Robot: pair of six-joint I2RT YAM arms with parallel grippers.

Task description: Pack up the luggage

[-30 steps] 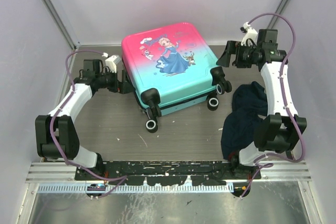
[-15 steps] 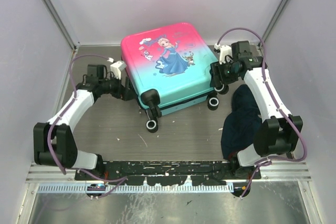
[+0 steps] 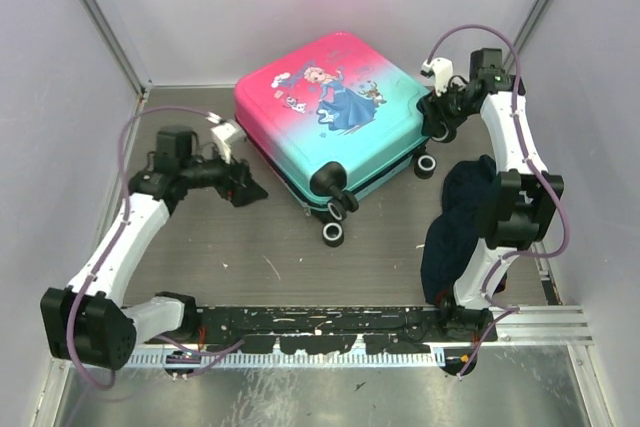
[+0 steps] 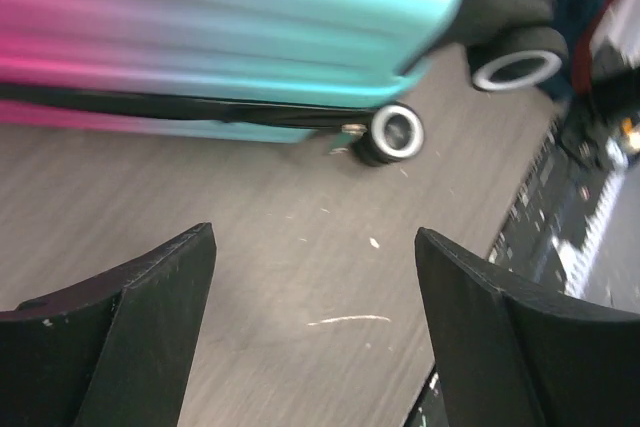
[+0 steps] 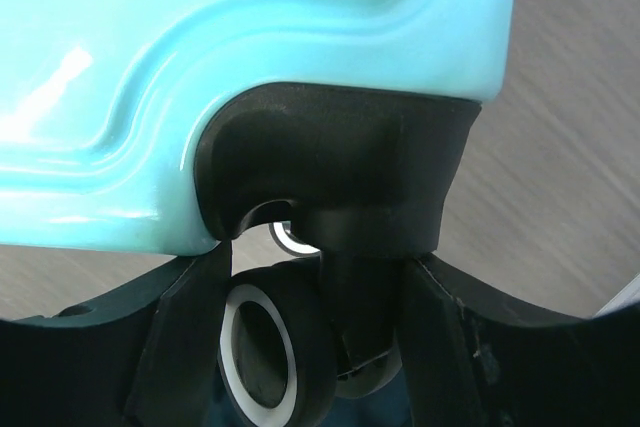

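Observation:
The luggage (image 3: 335, 112) lies closed and flat on the table, pink fading to turquoise, print side up, wheels toward the front right. My right gripper (image 3: 438, 127) is at its back right corner. In the right wrist view, my right gripper (image 5: 315, 262) has its fingers on either side of a black wheel (image 5: 270, 357) and its stem, under the turquoise shell (image 5: 250, 67). My left gripper (image 3: 248, 190) is open and empty, a little off the suitcase's left side. In the left wrist view, my left gripper (image 4: 315, 237) hangs over bare table, with the shell (image 4: 230, 17) and a wheel (image 4: 397, 132) beyond.
A dark navy cloth heap (image 3: 465, 217) lies at the front right beside the right arm. Grey walls close in the table on the left, back and right. A black rail (image 3: 320, 322) runs along the front edge.
The right gripper moved in and closed round the corner wheel. The suitcase has turned counter-clockwise and shifted right. The left gripper is now apart from the suitcase's side.

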